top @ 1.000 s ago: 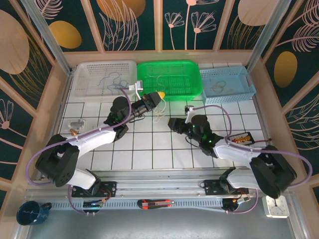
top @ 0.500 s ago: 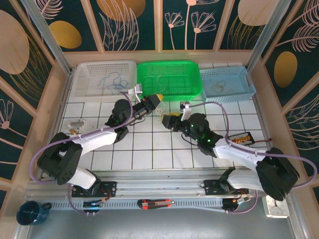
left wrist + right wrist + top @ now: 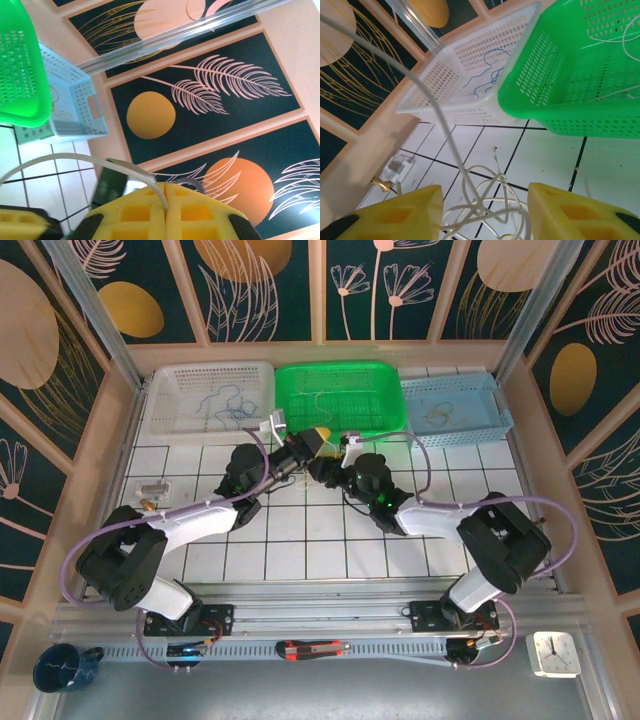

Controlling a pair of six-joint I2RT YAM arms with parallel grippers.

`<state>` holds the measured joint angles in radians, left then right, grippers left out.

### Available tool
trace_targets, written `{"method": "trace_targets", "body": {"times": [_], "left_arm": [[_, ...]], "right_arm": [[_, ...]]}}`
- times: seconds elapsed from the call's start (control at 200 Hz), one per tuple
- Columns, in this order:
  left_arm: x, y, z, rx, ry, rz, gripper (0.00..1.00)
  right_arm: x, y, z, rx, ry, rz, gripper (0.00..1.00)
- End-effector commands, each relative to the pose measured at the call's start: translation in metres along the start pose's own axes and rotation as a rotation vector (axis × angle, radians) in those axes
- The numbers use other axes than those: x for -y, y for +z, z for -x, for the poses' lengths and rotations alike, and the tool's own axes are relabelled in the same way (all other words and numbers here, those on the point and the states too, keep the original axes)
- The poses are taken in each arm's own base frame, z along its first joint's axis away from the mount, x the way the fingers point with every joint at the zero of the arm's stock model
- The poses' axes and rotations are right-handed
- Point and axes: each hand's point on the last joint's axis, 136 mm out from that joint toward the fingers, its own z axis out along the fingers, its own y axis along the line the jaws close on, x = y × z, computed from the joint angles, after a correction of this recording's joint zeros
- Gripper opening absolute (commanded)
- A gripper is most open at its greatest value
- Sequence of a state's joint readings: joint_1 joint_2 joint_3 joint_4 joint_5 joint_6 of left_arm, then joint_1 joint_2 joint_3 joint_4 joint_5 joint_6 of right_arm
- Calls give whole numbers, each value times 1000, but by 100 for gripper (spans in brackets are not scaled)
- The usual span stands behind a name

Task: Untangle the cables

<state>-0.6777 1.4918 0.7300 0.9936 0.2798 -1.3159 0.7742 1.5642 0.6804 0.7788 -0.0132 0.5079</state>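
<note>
The cables are a clump of whitish loops point(image 3: 492, 207) hanging from my left gripper above the white tiles. One strand point(image 3: 427, 95) rises taut from the clump up to the left. My left gripper point(image 3: 165, 192) is shut on that strand point(image 3: 75, 159), which enters the seam between its yellow pads. In the top view the left gripper point(image 3: 317, 437) hangs just in front of the green basket, with my right gripper point(image 3: 325, 465) close beside it. The right gripper point(image 3: 485, 192) is open, its yellow fingers point(image 3: 402, 212) on either side of the clump without touching it.
Three baskets line the back: a white one point(image 3: 170, 380) with blue wires point(image 3: 487, 75), a green one point(image 3: 340, 368) with pale wires, and a light blue one point(image 3: 455, 385). A small metal part point(image 3: 150, 490) lies near the left wall.
My right arm has swung left and forward from mid-table until its gripper is at the clump beside the left gripper. The left gripper has barely moved, still shut on the strand.
</note>
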Motion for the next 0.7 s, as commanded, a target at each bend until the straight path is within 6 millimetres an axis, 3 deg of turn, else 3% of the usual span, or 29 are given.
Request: {"method": "trace_targets", "body": {"times": [0.0,0.155,0.285,0.696], "left_arm": [[26,0,2,32,-46,-86,0],[36,2,1,44,-74,-112,0],[47,0,2,51,-92,-147,0],[101,2,11,36,-69,-275,0]], "right_arm": [[0,10,22,110,18,-3,44],[24,13,8,111,55,-55,21],[42,5,-6,91,82,-90,9],[78,-32,-66,-39,126,-172,12]]}}
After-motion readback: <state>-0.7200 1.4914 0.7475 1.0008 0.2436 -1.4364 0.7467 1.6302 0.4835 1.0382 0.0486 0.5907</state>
